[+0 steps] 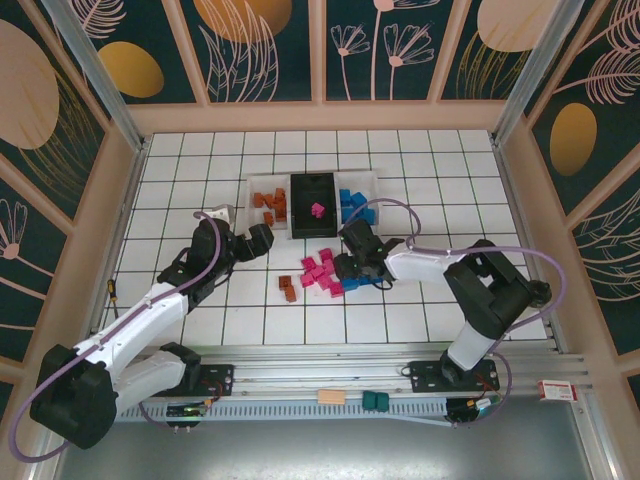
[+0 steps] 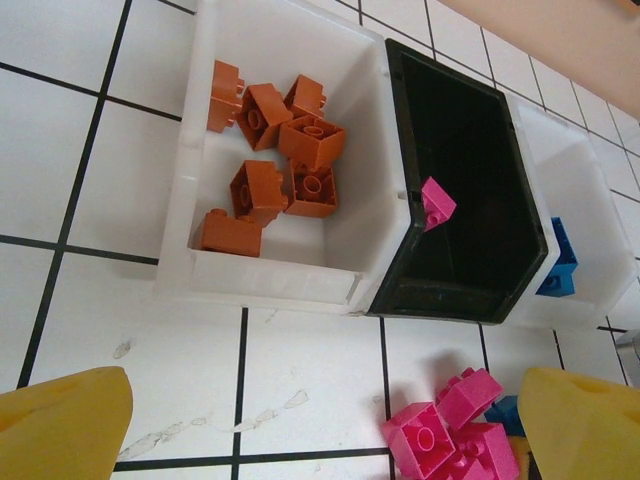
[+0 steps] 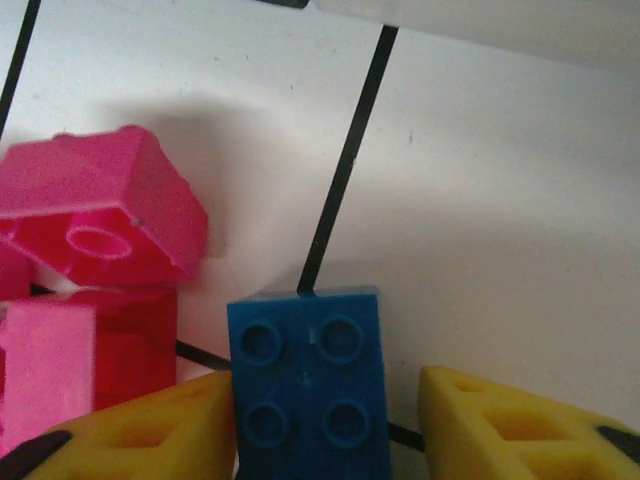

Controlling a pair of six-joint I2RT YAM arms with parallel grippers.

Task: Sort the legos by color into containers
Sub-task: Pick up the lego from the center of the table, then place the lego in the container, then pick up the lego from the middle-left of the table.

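Note:
Three joined containers sit at the back: a white bin (image 1: 268, 190) with several orange legos (image 2: 290, 165), a black bin (image 2: 440, 300) with one pink lego (image 2: 436, 203), and a white bin (image 1: 365, 192) with blue legos (image 2: 560, 265). Pink legos (image 1: 320, 272) lie piled on the table, with two orange ones (image 1: 287, 288) beside them. My right gripper (image 3: 325, 420) straddles a blue lego (image 3: 310, 385) lying studs-up. Its left finger touches the lego and a gap remains at the right finger (image 3: 500, 430). My left gripper (image 2: 320, 430) hangs wide open in front of the bins, holding nothing.
The white gridded table is enclosed on three sides by tall dark patterned walls in tan frames (image 1: 120, 200). A tan block (image 1: 331, 397) and a dark green block (image 1: 375, 401) rest on the rail in front of the arm bases. Open tiles lie left of the bins and along the near edge.

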